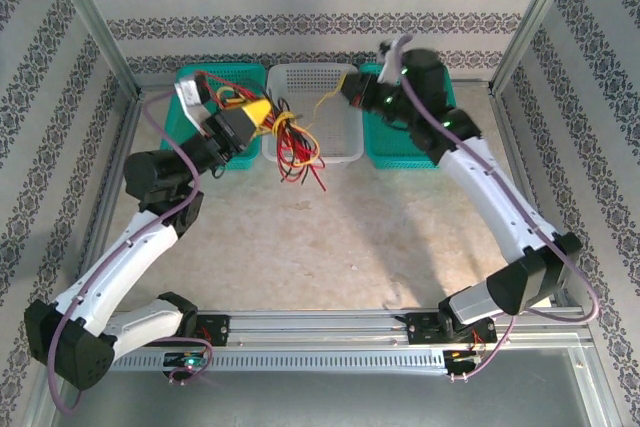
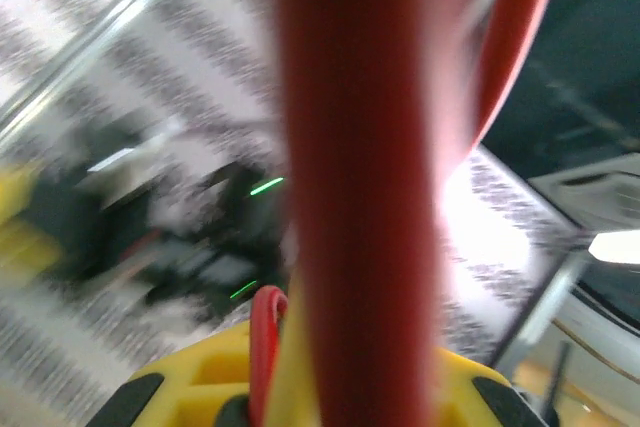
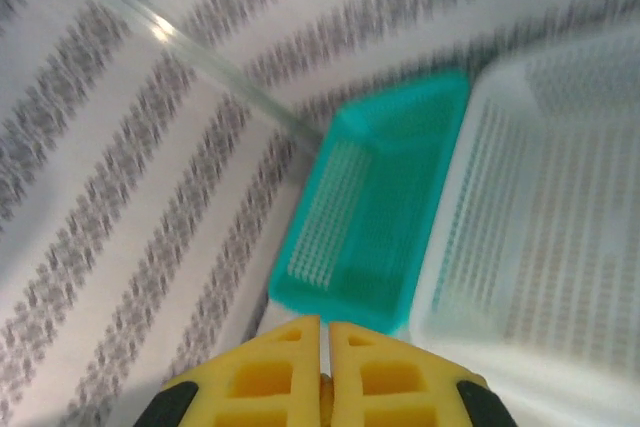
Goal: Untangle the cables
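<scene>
Left hand (image 1: 262,119) clamped on cables (image 1: 292,147), held high over near rim of white basket (image 1: 300,69) at far edge of desk (image 1: 350,237). Red strand (image 2: 265,332) sits between my fingers (image 2: 200,377) in left wrist view. Bundle kept off desk so loose ends hang free and tangle shows, I judge. Right hand (image 1: 350,95) fingers (image 3: 270,367) pressed together. Yellow strand (image 1: 328,102) runs to it from bundle. Seems pinched and held out to the right, likely to slip it from the tangle. No brand, label or writing readable.
</scene>
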Controlling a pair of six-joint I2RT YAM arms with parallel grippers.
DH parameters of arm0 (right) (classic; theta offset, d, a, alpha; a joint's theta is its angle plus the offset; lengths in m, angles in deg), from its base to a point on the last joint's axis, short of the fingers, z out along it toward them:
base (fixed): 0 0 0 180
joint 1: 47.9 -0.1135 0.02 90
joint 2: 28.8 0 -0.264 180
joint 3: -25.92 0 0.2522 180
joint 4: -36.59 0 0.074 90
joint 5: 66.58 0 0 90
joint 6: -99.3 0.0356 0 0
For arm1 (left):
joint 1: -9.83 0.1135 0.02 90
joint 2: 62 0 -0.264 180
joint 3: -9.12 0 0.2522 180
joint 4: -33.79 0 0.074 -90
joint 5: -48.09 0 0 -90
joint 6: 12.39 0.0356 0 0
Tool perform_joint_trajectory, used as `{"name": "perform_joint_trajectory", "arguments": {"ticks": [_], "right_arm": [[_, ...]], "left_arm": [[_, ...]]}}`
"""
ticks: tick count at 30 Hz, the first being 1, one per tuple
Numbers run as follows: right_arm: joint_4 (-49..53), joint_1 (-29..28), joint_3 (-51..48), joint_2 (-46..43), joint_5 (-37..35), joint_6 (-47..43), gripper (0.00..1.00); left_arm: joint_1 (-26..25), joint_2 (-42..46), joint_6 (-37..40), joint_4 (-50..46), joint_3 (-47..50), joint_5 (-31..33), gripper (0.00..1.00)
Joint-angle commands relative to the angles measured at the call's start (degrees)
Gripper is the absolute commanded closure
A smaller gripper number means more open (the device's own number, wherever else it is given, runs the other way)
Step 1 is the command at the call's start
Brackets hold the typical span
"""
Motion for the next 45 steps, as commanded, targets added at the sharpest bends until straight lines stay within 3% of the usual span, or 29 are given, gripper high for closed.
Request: {"name": "perform_joint_trajectory", "arguments": {"ticks": [1, 4, 7, 10, 11, 14, 17, 20, 25, 28, 31, 33, 36, 39, 42, 45], "right_arm": [[-11.97, -3.80, -10.83, -2.80, 2.73, 5.38, 1.00], [-18.24, -8.84, -20.63, -7.59, 2.32, 8.03, 1.00], [-18.95, -14.94, -26.55, -11.74, 1.38, 7.96, 1.00], [-19.41, -19.97, -30.65, -17.38, 0.24, 7.26, 1.00], [-18.80, -20.65, -31.02, -19.14, 0.13, 6.92, 1.00], [-15.02, -20.65, -29.21, -25.17, -1.25, 4.72, 1.00], [-6.98, -16.25, -22.32, -29.00, -2.56, 1.11, 1.00], [0.97, -7.25, -14.09, -31.01, -3.80, -1.47, 1.00], [15.53, 13.27, -1.54, -29.58, -7.52, -5.10, 1.00], [21.55, 25.33, -0.10, -29.15, -11.71, -4.81, 1.00], [22.01, 34.79, -2.46, -30.43, -10.35, -2.53, 1.00], [21.80, 38.11, -3.60, -31.05, -8.28, -1.53, 1.00], [21.29, 38.68, -5.60, -31.54, -5.61, -1.25, 1.00], [24.14, 38.72, -6.85, -33.07, -7.62, -3.00, 1.00], [28.45, 40.91, -5.86, -34.44, -12.41, -5.64, 1.00], [28.65, 46.83, -5.38, -35.20, -8.96, -5.31, 1.00]], "left_arm": [[1.12, -2.69, 1.97, 8.18, -5.90, 2.25, 1.00], [1.28, -0.35, 16.33, -5.52, -5.22, 20.57, 1.00], [1.24, 0.90, 28.18, -12.05, -3.31, 40.31, 1.00], [1.41, -0.20, 36.60, -17.25, -2.39, 54.38, 1.00], [2.03, -0.86, 37.32, -17.64, -1.83, 55.49, 1.00], [5.16, -3.12, 35.18, -18.30, 1.21, 50.70, 1.00], [5.60, -3.51, 35.73, -18.12, 6.56, 47.12, 1.00], [6.07, -0.63, 34.03, -18.80, 14.29, 44.98, 1.00], [12.83, 7.31, 24.04, -18.39, 26.95, 27.24, 1.00], [18.23, 13.18, 17.42, -20.40, 33.09, 20.73, 1.00], [20.19, 18.68, 15.25, -29.30, 35.41, 20.01, 1.00], [20.23, 20.16, 13.37, -33.00, 35.95, 20.79, 1.00], [20.11, 19.59, 5.42, -31.73, 37.95, 23.69, 1.00], [20.10, 17.60, 4.43, -32.53, 36.79, 23.82, 1.00], [20.61, 18.35, 9.40, -48.91, 32.10, 28.62, 1.00], [23.61, 17.31, 12.69, -62.15, 29.26, 30.94, 1.00]]}}
